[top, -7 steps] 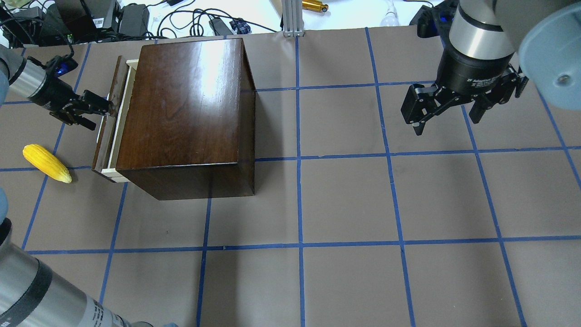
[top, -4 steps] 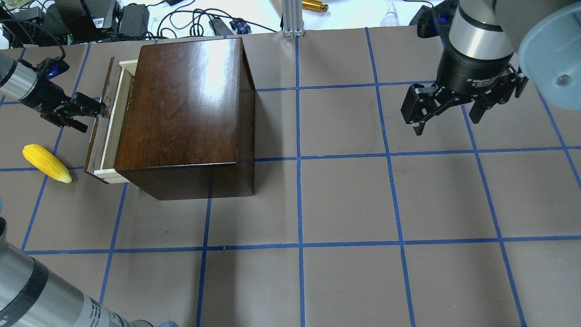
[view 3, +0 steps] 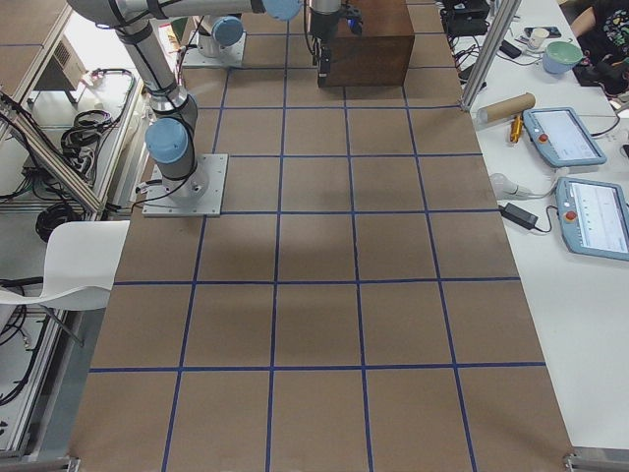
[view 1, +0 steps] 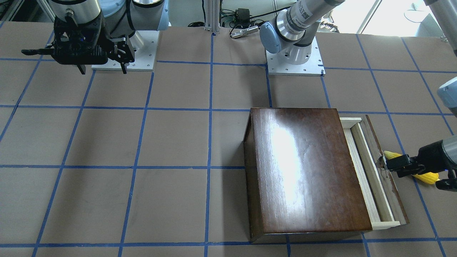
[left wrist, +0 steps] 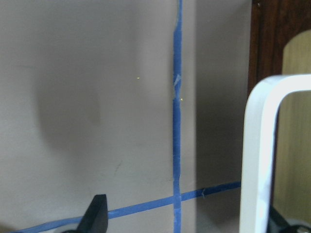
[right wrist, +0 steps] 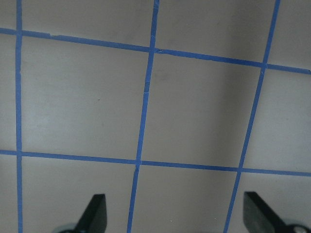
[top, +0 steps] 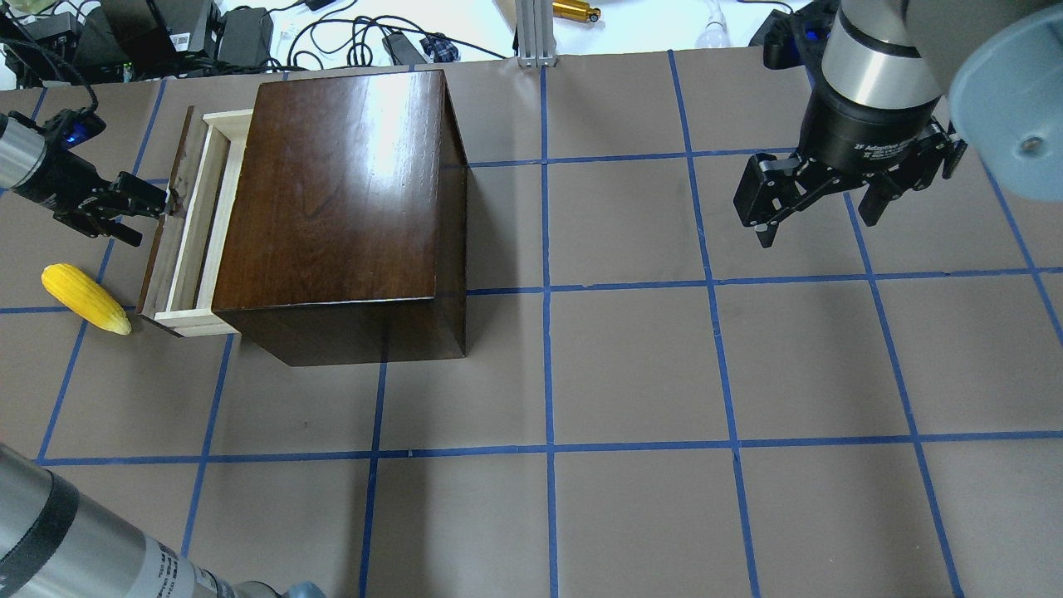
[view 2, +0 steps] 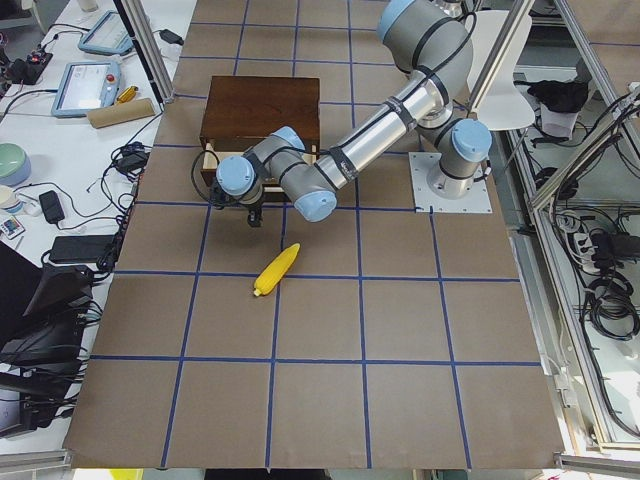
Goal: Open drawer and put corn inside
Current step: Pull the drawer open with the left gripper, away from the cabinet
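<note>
The dark brown box (top: 332, 191) stands left of the middle. Its drawer (top: 193, 220) sticks out part way on the left and shows a pale wood tray behind the dark front; it also shows in the front-facing view (view 1: 371, 171). My left gripper (top: 149, 223) is at the drawer's front with its fingers apart. In the left wrist view one finger (left wrist: 95, 216) is over the table and the other is behind the pale metal pull (left wrist: 260, 145). The yellow corn (top: 85, 298) lies on the table just left of the drawer. My right gripper (top: 815, 228) is open and empty, up at the far right.
Cables and power bricks (top: 249, 33) and an aluminium post (top: 531, 33) lie beyond the table's far edge. The table is brown paper (top: 631, 374) with a grid of blue tape. The robot's bases (view 1: 292, 60) stand at the near side.
The drawer has slid further out to the left, and my left gripper has moved left with it. The corn and the right arm have not moved.
</note>
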Robot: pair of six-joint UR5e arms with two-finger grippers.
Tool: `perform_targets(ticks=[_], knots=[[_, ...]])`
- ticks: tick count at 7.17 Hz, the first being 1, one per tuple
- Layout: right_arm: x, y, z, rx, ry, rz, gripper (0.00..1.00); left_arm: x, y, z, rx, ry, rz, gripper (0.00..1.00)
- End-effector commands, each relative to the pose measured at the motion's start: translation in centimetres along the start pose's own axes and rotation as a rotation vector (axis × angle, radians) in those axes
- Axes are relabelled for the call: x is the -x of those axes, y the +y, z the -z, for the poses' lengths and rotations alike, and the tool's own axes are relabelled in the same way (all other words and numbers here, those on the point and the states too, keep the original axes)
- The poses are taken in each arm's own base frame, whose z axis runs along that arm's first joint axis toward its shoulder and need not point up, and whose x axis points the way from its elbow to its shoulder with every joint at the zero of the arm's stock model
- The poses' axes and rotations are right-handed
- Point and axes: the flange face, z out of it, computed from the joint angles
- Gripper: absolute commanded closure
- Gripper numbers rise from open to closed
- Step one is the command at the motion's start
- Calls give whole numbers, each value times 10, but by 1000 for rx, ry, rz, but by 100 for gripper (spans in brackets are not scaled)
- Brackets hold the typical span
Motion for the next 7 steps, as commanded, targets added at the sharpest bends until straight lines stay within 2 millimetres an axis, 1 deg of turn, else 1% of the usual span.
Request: perform_targets(ticks=[1,3,4,5,6,7], knots=[[0,0,0,0,1,0,0,3,2,3,2,-13,2,0],[0,0,0,0,-1,0,0,3,1,5,-1,-16,3,0],[0,0,0,0,-1,0,0,8,4,7,-4,-15,11,0],[0,0,-1,1,0,0,0,24,10,12,-14,-13,36,0],[0,0,0,0,1,0,0,26,11,12,-14,-12,41,0],[0,0,-1,1,-1,0,0,24,12,16,-20,-16,42,0]])
